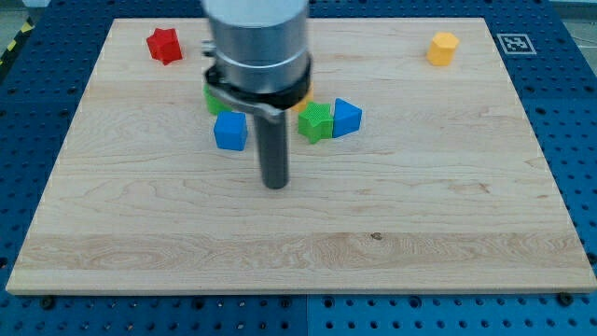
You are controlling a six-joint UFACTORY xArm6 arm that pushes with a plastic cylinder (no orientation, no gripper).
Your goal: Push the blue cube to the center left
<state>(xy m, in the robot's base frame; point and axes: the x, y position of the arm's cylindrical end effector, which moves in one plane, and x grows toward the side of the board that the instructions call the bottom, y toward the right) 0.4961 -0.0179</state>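
Note:
A blue cube [229, 132] lies on the wooden board [298, 243], left of the middle and a little above it. My tip [275, 184] rests on the board just to the right of and below the blue cube, a short gap apart. A second blue block [346, 118] lies to the right of my rod, touching a green block [315, 121]. Another green block [215, 100] sits just above the blue cube, partly hidden by the arm.
A red block [164, 45] lies near the board's top left corner. A yellow block [443, 48] lies near the top right. An orange piece [300, 101] peeks out behind the arm. A marker tag [514, 42] sits off the board's top right.

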